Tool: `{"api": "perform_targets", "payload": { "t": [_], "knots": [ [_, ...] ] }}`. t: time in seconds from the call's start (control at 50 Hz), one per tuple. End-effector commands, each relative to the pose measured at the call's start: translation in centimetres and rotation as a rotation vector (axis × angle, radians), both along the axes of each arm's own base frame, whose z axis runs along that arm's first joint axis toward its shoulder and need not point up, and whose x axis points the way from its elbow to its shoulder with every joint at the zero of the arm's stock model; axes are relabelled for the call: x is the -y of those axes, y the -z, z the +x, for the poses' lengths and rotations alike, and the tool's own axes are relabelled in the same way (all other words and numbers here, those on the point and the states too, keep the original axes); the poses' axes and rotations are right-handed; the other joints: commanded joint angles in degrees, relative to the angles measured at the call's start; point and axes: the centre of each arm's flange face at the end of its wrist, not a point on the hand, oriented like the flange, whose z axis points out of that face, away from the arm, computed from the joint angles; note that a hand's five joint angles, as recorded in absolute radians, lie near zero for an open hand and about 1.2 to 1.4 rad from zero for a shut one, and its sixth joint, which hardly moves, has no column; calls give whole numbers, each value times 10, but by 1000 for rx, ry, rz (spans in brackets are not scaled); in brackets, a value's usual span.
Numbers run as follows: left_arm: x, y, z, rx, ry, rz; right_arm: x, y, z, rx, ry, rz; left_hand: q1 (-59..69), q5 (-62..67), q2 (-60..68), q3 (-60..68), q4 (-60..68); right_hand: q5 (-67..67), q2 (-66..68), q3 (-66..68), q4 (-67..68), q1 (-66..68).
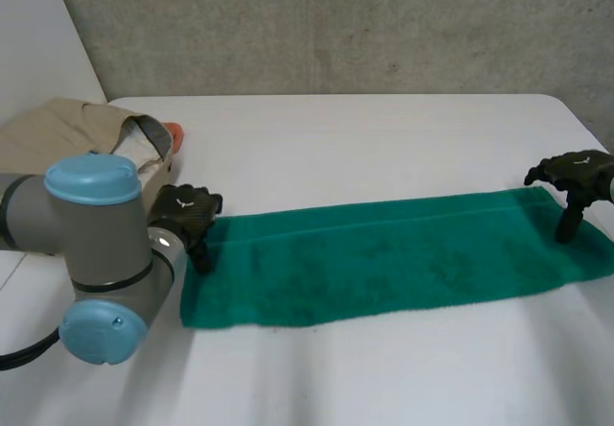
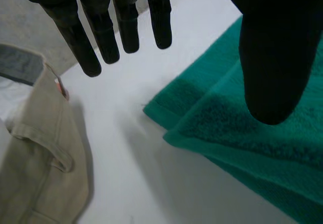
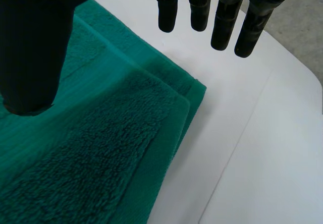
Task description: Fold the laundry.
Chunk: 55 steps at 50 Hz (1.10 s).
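Note:
A green towel (image 1: 384,263) lies folded lengthwise across the white table (image 1: 384,138), its long edges running left to right. My left hand (image 1: 187,213) hovers over the towel's far left corner (image 2: 166,114), open, with straight fingers (image 2: 126,27) past the corner above bare table and the thumb (image 2: 275,57) above the cloth. My right hand (image 1: 574,175) is above the far right corner (image 3: 194,90), open too, its fingers (image 3: 222,17) beyond the corner and its thumb (image 3: 35,47) over the towel. Neither hand holds cloth.
A beige fabric basket with a grey lining stands at the table's left, close to my left hand, with something orange (image 1: 174,136) beside it. A grey concrete wall (image 1: 336,23) rises behind the table.

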Motion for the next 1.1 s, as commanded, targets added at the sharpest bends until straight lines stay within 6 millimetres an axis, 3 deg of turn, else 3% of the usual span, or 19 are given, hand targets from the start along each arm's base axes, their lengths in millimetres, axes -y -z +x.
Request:
{"api": "perform_targets", "payload": {
  "t": [0.02,0.16,0.34,0.42,0.62,0.64,0.66,0.7,0.9,0.94,1.04,1.1],
  "knots": [
    [3,14,-2,18,0,44,15,20,0,-8,0,0,134,129,129,132,131,47,61,46,53,71],
    [3,15,-2,17,4,48,23,27,0,-11,0,-12,277,272,272,275,274,110,123,108,115,133],
    [4,14,-3,19,6,41,31,34,-2,-17,3,-25,556,551,551,554,553,172,185,171,177,195],
    [5,15,-3,21,6,37,32,37,-2,-16,3,-21,612,607,607,609,609,184,197,182,189,207],
    [6,19,-3,27,2,46,33,42,-2,-17,0,-16,612,607,607,609,609,187,201,186,193,211],
    [7,19,-3,26,0,45,33,42,-2,-17,0,-16,572,567,567,570,569,182,196,181,188,206],
    [6,19,-3,25,-2,45,33,43,-2,-17,0,-16,339,334,334,336,335,162,176,161,168,186],
    [5,18,-4,27,-2,45,34,44,-2,-17,0,-16,172,167,167,169,169,138,152,137,144,162],
    [0,16,-5,26,10,48,37,50,-2,-18,1,-18,148,143,143,145,145,155,169,154,160,179],
    [0,17,-6,26,11,49,37,50,-2,-17,0,-16,148,143,143,145,145,225,239,224,231,249],
    [-2,19,-6,26,11,55,37,51,-2,-18,-2,-18,148,143,143,145,145,656,670,655,662,680],
    [-2,19,-6,22,11,57,38,44,-1,-14,-2,-33,148,143,143,145,145,657,671,656,663,681]
  ]
}}
